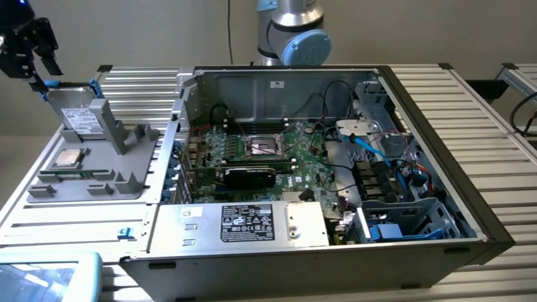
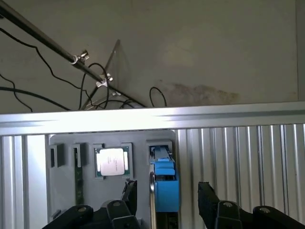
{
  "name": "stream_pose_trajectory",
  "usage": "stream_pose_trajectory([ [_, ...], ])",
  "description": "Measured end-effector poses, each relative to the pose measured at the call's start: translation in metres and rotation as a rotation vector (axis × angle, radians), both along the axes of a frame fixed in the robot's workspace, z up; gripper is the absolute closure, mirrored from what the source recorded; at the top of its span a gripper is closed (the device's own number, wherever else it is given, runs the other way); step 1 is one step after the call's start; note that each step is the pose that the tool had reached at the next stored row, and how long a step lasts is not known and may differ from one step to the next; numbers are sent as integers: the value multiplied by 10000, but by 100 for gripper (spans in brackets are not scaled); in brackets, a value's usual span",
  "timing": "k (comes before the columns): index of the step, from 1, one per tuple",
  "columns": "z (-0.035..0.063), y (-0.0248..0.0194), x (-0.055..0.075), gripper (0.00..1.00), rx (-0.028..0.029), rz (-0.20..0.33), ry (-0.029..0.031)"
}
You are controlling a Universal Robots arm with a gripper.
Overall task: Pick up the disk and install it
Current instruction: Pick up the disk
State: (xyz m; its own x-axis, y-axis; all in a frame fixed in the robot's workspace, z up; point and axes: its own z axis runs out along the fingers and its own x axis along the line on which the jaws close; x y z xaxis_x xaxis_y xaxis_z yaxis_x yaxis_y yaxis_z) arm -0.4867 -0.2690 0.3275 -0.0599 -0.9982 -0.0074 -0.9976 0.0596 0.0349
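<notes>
I'm looking at a ribbed aluminium table [image 1: 495,126] in front of a plain pale wall [image 1: 151,31]. The exterior view gives me the open computer case [image 1: 293,270] in the middle. At that view's left, the disk [image 1: 82,116] stands upright in a grey holder [image 1: 134,160], with a processor chip [image 1: 69,159] nearer. My gripper [image 1: 44,70] hangs just over the disk. The wrist view adds that the gripper is released, its fingers [image 2: 129,191] spread either side of the disk's blue bracket [image 2: 166,188]. It also shows a metal rod [image 2: 62,48] by the far wall.
</notes>
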Motion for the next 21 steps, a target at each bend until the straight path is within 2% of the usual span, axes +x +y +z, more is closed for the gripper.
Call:
stream_pose_trajectory([
  [12, -218, -31, 33, 38, 1, 0, -1],
  [21, -375, -32, 58, 38, 1, 2, 0],
])
